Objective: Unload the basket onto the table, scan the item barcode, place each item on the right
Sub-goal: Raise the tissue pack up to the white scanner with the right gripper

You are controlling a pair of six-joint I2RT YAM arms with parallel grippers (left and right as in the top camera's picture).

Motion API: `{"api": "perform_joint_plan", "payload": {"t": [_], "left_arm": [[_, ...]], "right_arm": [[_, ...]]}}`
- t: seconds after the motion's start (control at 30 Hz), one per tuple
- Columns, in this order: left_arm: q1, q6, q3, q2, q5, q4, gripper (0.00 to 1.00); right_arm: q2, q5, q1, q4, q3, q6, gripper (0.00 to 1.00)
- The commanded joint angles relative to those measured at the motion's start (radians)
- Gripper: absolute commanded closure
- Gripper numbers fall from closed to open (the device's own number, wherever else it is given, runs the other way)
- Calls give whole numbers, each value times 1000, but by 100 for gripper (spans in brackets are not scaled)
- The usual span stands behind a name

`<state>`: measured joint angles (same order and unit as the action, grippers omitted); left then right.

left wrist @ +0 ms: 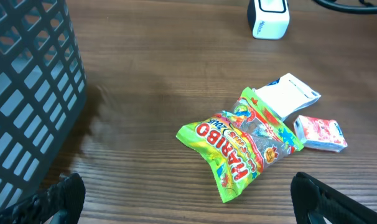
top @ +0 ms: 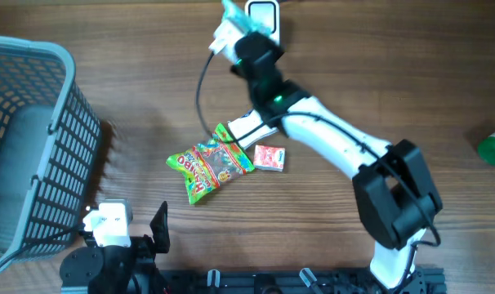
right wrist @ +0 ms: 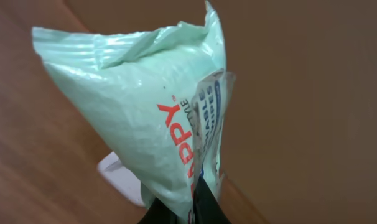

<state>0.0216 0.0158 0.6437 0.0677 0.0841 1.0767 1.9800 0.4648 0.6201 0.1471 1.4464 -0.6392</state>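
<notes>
- We found the right gripper [right wrist: 191,204] clamped on the lower end of a pale green packet [right wrist: 151,118]. It carried the packet clear of the table at the far edge, just beside the white scanner [top: 264,16].
- From the overhead view, the packet lay on the left flank of the scanner and overlapped its edge. From the right wrist view, part of the scanner showed low and behind the packet.
- The packet's long axis ran straight out from the fingers, with its crimped seal farthest away. We saw red lettering on one face but no barcode, so we could not tell which face met the scanner.
- We judged that the coming move turned on rotating the packet about that axis until the code faced the scanner window.
- The left gripper [left wrist: 195,205] hung spread wide and empty near the table's front edge, beside the basket [top: 35,131] and well apart from the scanner. The right arm was the nearer one.
- The Haribo bag [left wrist: 244,146] lay mid-table, untouched.
</notes>
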Motion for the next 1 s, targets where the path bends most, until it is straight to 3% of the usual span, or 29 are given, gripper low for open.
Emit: {"api": "perform_joint_plan", "payload": {"t": [0.0, 0.27, 0.4, 0.6, 0.83, 0.97], "left_arm": [[3, -13, -6, 1, 16, -2, 0], [3, -13, -6, 1, 16, -2, 0], [3, -13, -6, 1, 16, -2, 0], [3, -13, -6, 1, 16, -2, 0], [3, -13, -6, 1, 16, -2, 0], [3, -13, -6, 1, 16, -2, 0]], "right_arm": [[88, -187, -65, 124, 19, -44, 95], [274, -309, -92, 208, 175, -62, 96], [355, -294, -105, 126, 305, -122, 95], [355, -227, -118, 0, 306, -278, 96], [355, -209, -138, -73, 306, -271, 96], [327, -88, -140, -162, 306, -188, 96]]}}
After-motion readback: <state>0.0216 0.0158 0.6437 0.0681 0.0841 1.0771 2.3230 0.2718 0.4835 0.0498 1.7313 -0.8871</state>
